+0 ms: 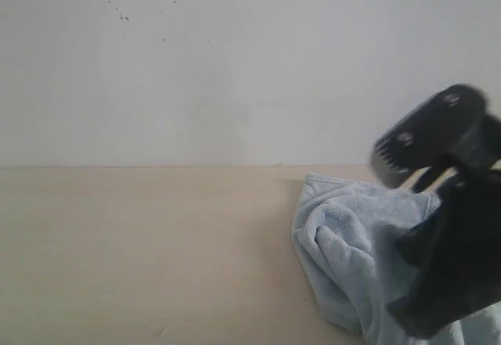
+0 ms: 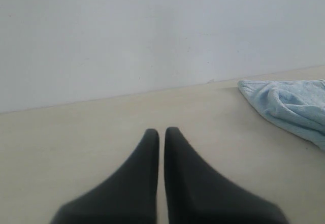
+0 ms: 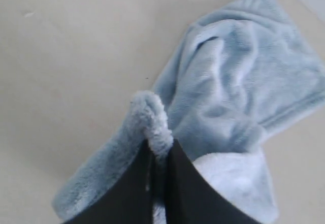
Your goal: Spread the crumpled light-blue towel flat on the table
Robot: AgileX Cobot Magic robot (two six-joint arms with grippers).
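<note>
The light-blue towel [image 1: 352,251] lies crumpled on the beige table [image 1: 141,259] at the right, near the wall. The black right arm [image 1: 450,228] stands over its right part in the exterior view; the fingertips are in view there. In the right wrist view my right gripper [image 3: 159,145] is shut on a folded ridge of the towel [image 3: 228,97], which bulges out between the tips. My left gripper [image 2: 161,132] is shut with nothing in it, well above bare table, and the towel [image 2: 289,107] lies well off to one side of it.
A plain white wall [image 1: 235,63] rises along the table's far edge. Bare tabletop stretches to the left of the towel in the exterior view.
</note>
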